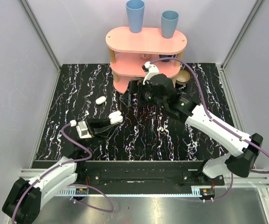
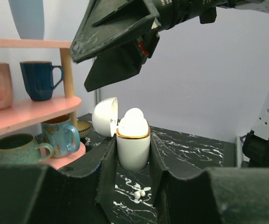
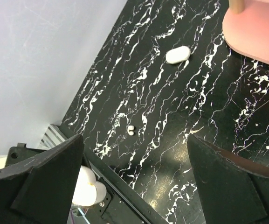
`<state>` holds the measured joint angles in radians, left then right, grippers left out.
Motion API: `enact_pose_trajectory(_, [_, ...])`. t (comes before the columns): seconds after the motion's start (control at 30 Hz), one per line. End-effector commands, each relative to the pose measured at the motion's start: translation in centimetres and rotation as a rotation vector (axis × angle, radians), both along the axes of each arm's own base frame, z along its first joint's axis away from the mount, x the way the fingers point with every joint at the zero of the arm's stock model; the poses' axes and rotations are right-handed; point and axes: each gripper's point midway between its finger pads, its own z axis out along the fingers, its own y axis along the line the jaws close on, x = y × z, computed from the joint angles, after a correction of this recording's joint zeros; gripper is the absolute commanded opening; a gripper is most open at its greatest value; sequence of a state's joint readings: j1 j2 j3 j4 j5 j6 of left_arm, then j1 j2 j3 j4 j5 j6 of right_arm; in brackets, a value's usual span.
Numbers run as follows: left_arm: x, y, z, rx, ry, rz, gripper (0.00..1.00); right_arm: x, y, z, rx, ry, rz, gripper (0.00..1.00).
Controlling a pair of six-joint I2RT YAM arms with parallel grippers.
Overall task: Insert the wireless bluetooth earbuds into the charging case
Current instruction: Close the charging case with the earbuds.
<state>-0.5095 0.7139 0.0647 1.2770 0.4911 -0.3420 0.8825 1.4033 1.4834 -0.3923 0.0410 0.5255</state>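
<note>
The left gripper (image 2: pixel 133 163) grips the small white glossy charging case (image 2: pixel 133 142) upright above the black, white-veined table mat (image 1: pixel 171 140), its lid swung open. A white rounded shape fills its mouth, possibly one earbud already seated, though that is unclear. A tiny white earbud (image 3: pixel 130 130) lies loose on the mat below. The right gripper (image 3: pixel 134 140) hangs over it, spread wide and empty. That pickup and insertion look left to do.

No legible text or markings
</note>
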Motion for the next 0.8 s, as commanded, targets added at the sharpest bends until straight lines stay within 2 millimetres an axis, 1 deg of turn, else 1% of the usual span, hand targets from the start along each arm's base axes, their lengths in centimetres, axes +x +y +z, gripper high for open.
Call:
enact_pose_trajectory(0.0, [-2.7, 0.1, 5.0, -0.08, -0.193, -0.081, 0.0, 0.7, 0.7, 0.7, 0.015, 0.004, -0.01, 1.0])
enact_pose_trajectory(0.13, [-2.7, -0.3, 5.3, -0.073, -0.193, -0.107, 0.0, 1.2, 0.9, -0.2, 0.011, 0.034, -0.048, 1.0])
enact_pose_trajectory(0.17, [-2.6, -0.4, 5.1, -0.07, -0.188, -0.109, 0.0, 1.4, 0.9, -0.8, -0.005, 0.045, -0.061, 1.0])
enact_pose_trajectory(0.23, [-2.7, -0.4, 5.1, -0.074, -0.19, -0.112, 0.0, 1.6, 1.0, -1.2, -0.027, 0.045, -0.092, 1.0])
enact_pose_trajectory(0.27, [-2.6, -0.4, 4.9, -0.072, -0.186, -0.112, 0.0, 1.6, 1.1, -2.1, -0.054, 0.057, -0.097, 1.0])
enact_pose_trajectory(0.33, [-2.6, -0.4, 4.9, -0.073, -0.185, -0.113, 0.0, 1.5, 1.4, -2.2, -0.068, 0.054, -0.099, 1.0])
enact_pose_trajectory(0.37, [-2.6, -0.4, 4.9, -0.072, -0.187, -0.114, 0.0, 1.5, 1.6, -2.7, -0.078, 0.064, -0.099, 1.0])
enact_pose_trajectory(0.47, [-2.6, -0.4, 5.0, -0.074, -0.189, -0.112, 0.0, 1.2, 2.2, -3.1, -0.086, 0.07, -0.09, 1.0])
enact_pose_trajectory(0.63, [-2.7, -0.3, 5.2, -0.081, -0.195, -0.111, 0.0, 1.1, 2.5, -3.9, -0.119, 0.054, -0.098, 1.0])
enact_pose_trajectory(0.67, [-2.8, -0.3, 5.3, -0.084, -0.196, -0.111, 0.0, 1.5, 2.4, -4.4, -0.143, 0.043, -0.119, 1.0])
enact_pose_trajectory(0.77, [-2.9, -0.2, 5.2, -0.087, -0.196, -0.114, 0.0, 1.8, 2.2, -5.4, -0.204, 0.029, -0.122, 1.0])
